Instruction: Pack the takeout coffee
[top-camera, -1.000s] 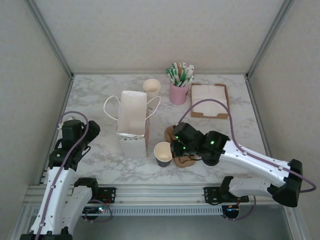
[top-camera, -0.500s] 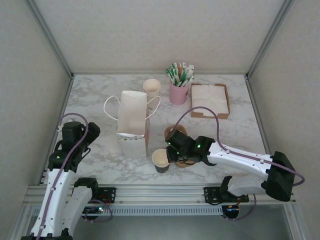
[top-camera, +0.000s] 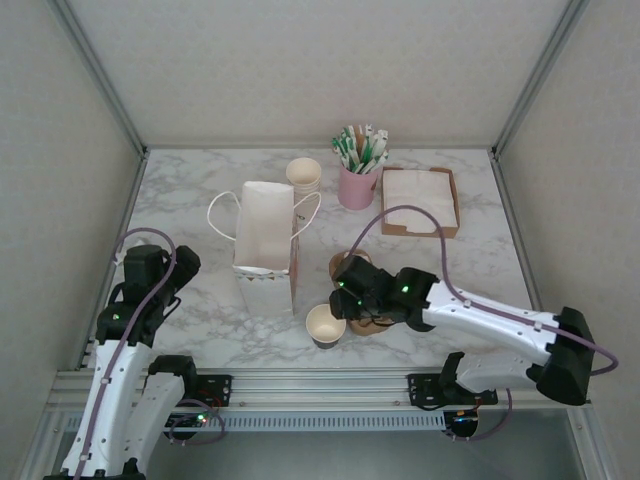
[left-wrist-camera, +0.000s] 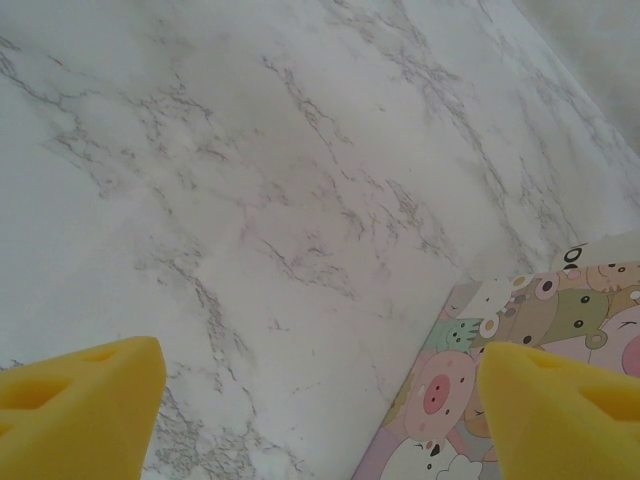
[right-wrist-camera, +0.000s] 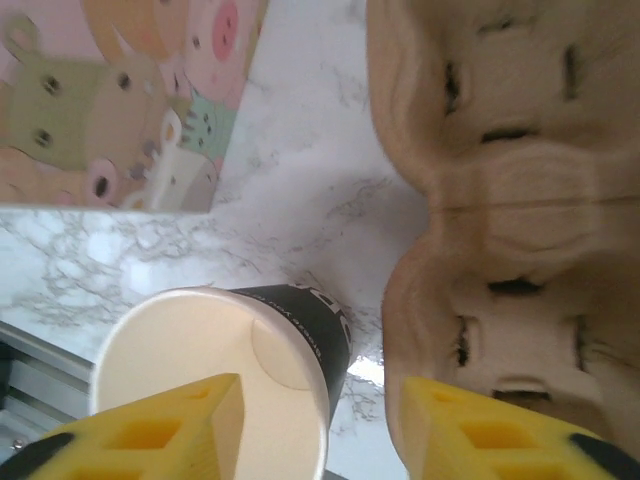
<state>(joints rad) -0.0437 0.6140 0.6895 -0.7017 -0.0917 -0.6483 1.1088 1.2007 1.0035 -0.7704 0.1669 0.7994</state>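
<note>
My right pincer (right-wrist-camera: 320, 400) hangs released astride the rim of the cup (right-wrist-camera: 200, 350), beside the tray (right-wrist-camera: 510, 200); next, I judge, grip the cup and seat it there.

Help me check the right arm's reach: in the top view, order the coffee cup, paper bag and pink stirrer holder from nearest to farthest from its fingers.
Nearest first:
1. Coffee cup, right beside them, toward the near edge.
2. Paper bag, to their left.
3. Pink stirrer holder, at the back of the table.
</note>
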